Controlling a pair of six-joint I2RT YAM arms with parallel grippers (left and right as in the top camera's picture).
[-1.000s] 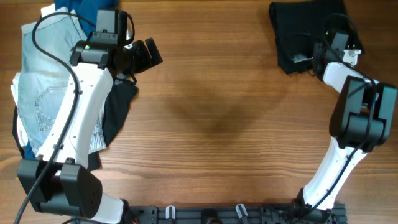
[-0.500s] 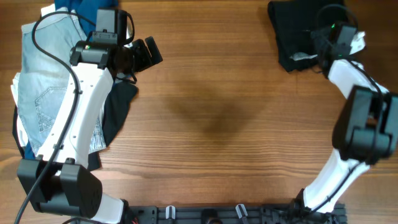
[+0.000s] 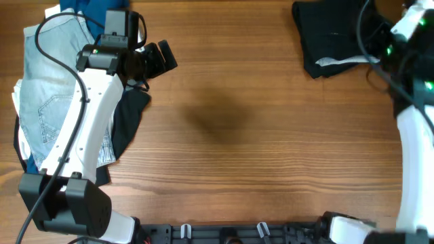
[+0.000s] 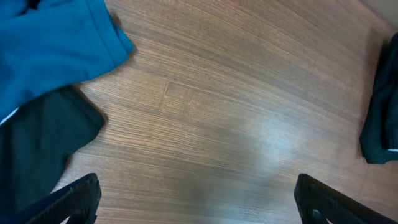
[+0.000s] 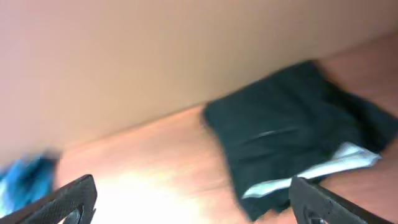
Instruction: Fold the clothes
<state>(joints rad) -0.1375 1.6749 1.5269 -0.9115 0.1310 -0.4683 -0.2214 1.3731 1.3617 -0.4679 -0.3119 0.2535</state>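
On the left of the wooden table [image 3: 230, 156] lies a loose heap of clothes. Pale-blue denim jeans [image 3: 41, 102] stretch with their long axis running near to far. A black cloth [image 3: 130, 115] pokes out along their right side, and a blue top [image 3: 76, 7] sits at the far end. The left gripper [image 3: 161, 59] hovers just right of the heap's far part, fingers spread wide and empty over bare wood. At the far right, black shorts [image 3: 329, 30] with a light grey waistband [image 3: 342, 62] lie in a compact bundle that looks folded. The right gripper [image 5: 196, 202], raised and blurred, is likewise wide apart and empty. The left arm appears much nearer the heap, which lies to its gripper's left.
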